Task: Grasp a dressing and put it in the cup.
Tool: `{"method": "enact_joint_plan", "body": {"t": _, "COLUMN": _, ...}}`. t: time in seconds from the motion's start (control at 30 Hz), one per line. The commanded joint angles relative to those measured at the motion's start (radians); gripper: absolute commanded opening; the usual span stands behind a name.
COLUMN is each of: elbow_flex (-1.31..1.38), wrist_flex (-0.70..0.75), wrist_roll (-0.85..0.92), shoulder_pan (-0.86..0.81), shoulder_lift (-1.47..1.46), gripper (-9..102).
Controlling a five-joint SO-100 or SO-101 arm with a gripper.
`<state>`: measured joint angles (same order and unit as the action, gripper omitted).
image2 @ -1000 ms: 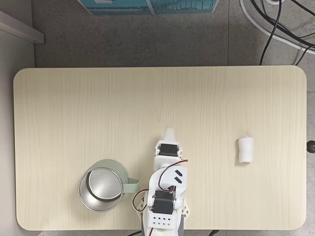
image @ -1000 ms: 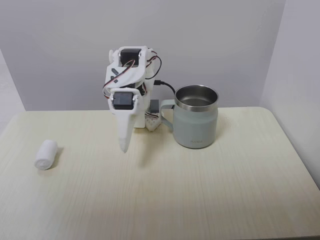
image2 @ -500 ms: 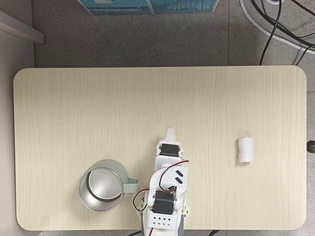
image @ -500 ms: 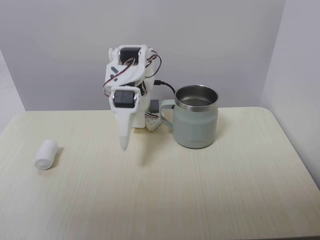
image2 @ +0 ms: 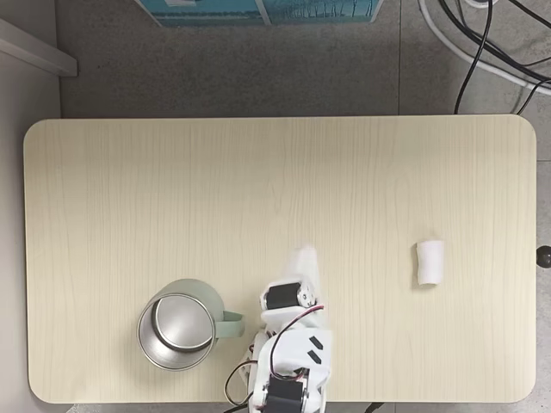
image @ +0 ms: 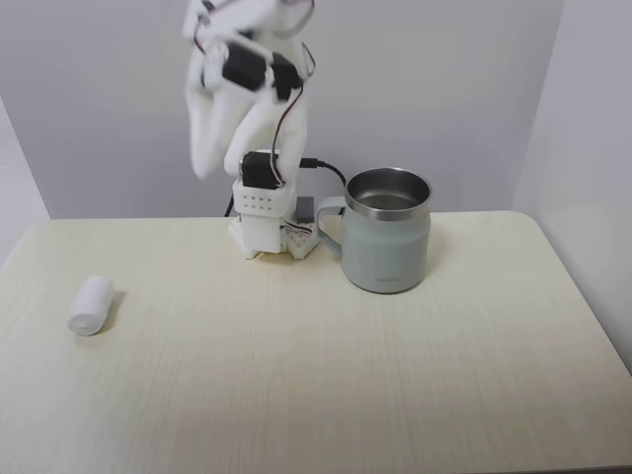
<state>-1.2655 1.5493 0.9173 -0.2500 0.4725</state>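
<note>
While nothing is grasped yet, lying at far left of the counter (image: 296,385) in a fixed view: the dressing (image: 90,304), untouched. Raised high near the base, motion-blurred: the end effector (image: 202,163) (open or closed, cannot tell). Standing right: the cup (image: 387,230), empty. Reach, grasp, drop all remaining.

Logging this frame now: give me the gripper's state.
Gripper: raised and blurred by motion; open or closed cannot be told. It holds nothing; the bandage roll lies on the table.
</note>
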Motion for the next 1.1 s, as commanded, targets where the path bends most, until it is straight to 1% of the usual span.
{"method": "enact_joint_plan", "body": {"t": 0.0, "elbow_flex": -0.209, "wrist_flex": 0.048, "wrist_roll": 0.172, "shoulder_pan": -0.081, "shoulder_lift": 0.160, "gripper": 0}}
{"method": "enact_joint_plan", "body": {"t": 0.2, "elbow_flex": -0.373, "wrist_flex": 0.094, "wrist_roll": 0.534, "shoulder_pan": -0.259, "shoulder_lift": 0.374, "gripper": 0}}
{"method": "enact_joint_plan", "body": {"t": 0.33, "elbow_flex": -0.502, "wrist_flex": 0.193, "wrist_roll": 0.830, "shoulder_pan": -0.397, "shoulder_lift": 0.552, "gripper": 0}}
{"method": "enact_joint_plan", "body": {"t": 0.47, "elbow_flex": -0.598, "wrist_flex": 0.256, "wrist_roll": 1.092, "shoulder_pan": -0.512, "shoulder_lift": 0.701, "gripper": 0}}
{"method": "enact_joint_plan", "body": {"t": 0.53, "elbow_flex": -0.609, "wrist_flex": 0.265, "wrist_roll": 1.183, "shoulder_pan": -0.549, "shoulder_lift": 0.758, "gripper": 1}}
{"method": "enact_joint_plan", "body": {"t": 0.63, "elbow_flex": -0.604, "wrist_flex": 0.267, "wrist_roll": 1.284, "shoulder_pan": -0.592, "shoulder_lift": 0.841, "gripper": 9}}
{"method": "enact_joint_plan", "body": {"t": 0.73, "elbow_flex": -0.604, "wrist_flex": 0.258, "wrist_roll": 1.330, "shoulder_pan": -0.618, "shoulder_lift": 0.937, "gripper": 15}}
{"method": "enact_joint_plan", "body": {"t": 0.8, "elbow_flex": -0.586, "wrist_flex": 0.229, "wrist_roll": 1.361, "shoulder_pan": -0.637, "shoulder_lift": 0.983, "gripper": 19}}
{"method": "enact_joint_plan", "body": {"t": 0.9, "elbow_flex": -0.465, "wrist_flex": 0.123, "wrist_roll": 1.473, "shoulder_pan": -0.687, "shoulder_lift": 0.986, "gripper": 23}}
{"method": "enact_joint_plan", "body": {"t": 0.97, "elbow_flex": -0.344, "wrist_flex": 0.020, "wrist_roll": 1.554, "shoulder_pan": -0.723, "shoulder_lift": 0.951, "gripper": 24}}
{"method": "enact_joint_plan", "body": {"t": 1.07, "elbow_flex": -0.137, "wrist_flex": -0.160, "wrist_roll": 1.631, "shoulder_pan": -0.761, "shoulder_lift": 0.887, "gripper": 24}}
